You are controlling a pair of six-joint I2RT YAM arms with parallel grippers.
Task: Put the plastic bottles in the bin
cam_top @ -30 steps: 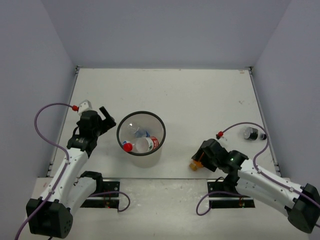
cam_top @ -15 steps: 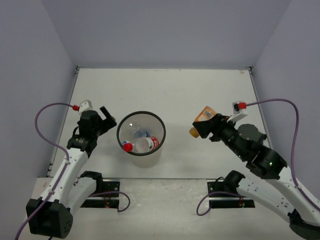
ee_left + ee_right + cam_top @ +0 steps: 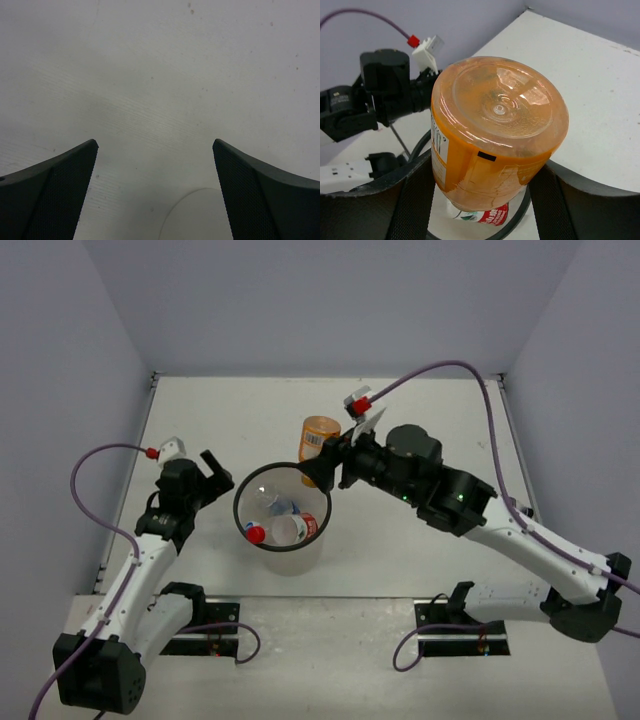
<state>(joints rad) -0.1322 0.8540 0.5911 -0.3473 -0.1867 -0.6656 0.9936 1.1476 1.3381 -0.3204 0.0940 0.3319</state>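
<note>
Overhead view: the right hand [image 3: 328,468], clamped on the orange bottle [image 3: 320,440], is held over the far rim of the bin [image 3: 240,512], by my reading so the bottle can drop inside once released. The bottle hangs partly beyond the rim, so it may need bringing further over the opening first. The bin stands on the surface [image 3: 430,410] between the two arms and holds several bottles [image 3: 290,528], one with a red cap and one with a red-white label. They overlap, so their exact number is hard to make out. The left hand [image 3: 212,472] waits beside the bin, jaws wide apart and holding nothing, apparently parked clear of the drop. The right arm [image 3: 480,515] covers part of the surface beneath it. Left wrist view: only the two dark fingertips [image 3: 60,190], spread wide, over bare surface. A faint pale arc at the bottom edge cannot be identified. Right wrist view: the orange bottle fills the middle of the frame, base towards the camera and its cap hidden. The bin's black rim and a labelled bottle show just below it, cut off by the fingers.
</note>
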